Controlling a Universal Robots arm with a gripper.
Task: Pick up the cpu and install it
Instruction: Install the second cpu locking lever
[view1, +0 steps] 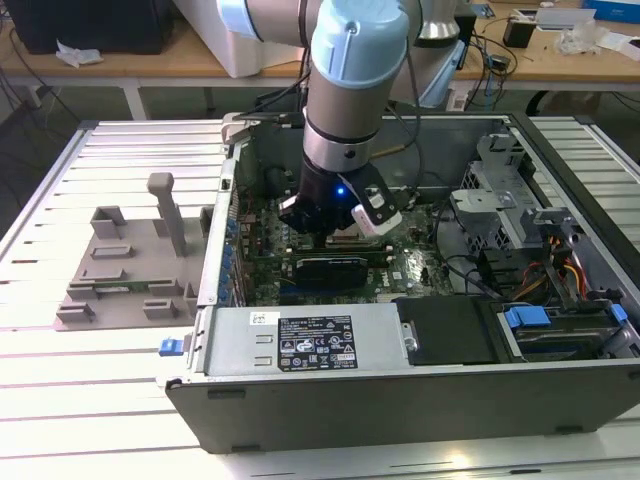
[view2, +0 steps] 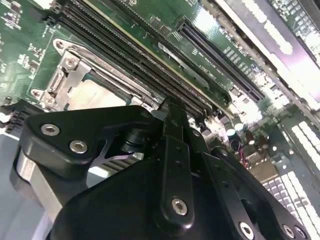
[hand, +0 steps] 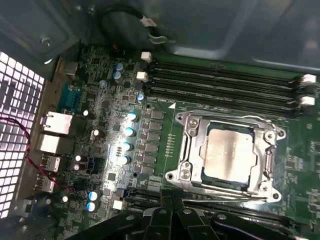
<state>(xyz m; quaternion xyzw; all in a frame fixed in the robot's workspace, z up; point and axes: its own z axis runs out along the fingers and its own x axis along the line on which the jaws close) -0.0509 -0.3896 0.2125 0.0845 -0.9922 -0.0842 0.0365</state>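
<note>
The cpu, a small square chip with a silver-grey top, lies flat inside the metal frame of the socket on the green motherboard. In the second wrist view the cpu shows in the same frame, partly hidden behind my gripper's black body. My gripper hangs just above the board beside the socket, shut, with nothing between its fingers. In the exterior view the gripper is down inside the open computer case, over the middle of the board.
Long black memory slots run along one side of the socket. A black expansion card lies just in front of the gripper, then the power supply. Drive cage and cables fill the exterior view's right. A grey fixture stands outside the case.
</note>
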